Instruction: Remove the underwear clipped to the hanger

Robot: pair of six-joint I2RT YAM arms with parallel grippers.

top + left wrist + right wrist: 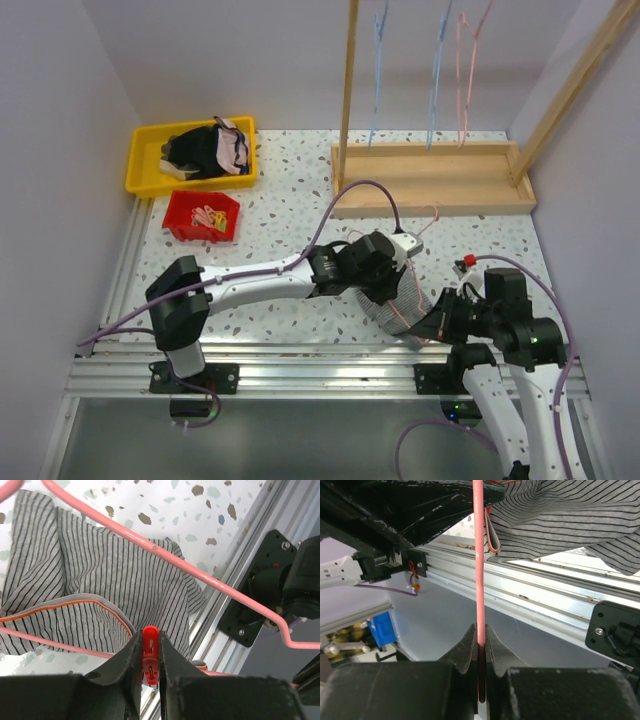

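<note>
Left gripper (150, 642) clenched on the red clip (150, 661); right gripper (481, 635) grasping the hanger (478, 555). Striped underwear (100, 575) lies across the hanger, waistband at the clip. We'd squeeze fully, then draw the clip straight off.

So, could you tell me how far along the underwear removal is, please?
Done, apparently: the pink brief lies in the yellow bin. In hand: the right gripper clamps the pink hanger while the left gripper pinches the red clip on the grey striped brief. Remaining: free that brief, still on the hanger.
</note>
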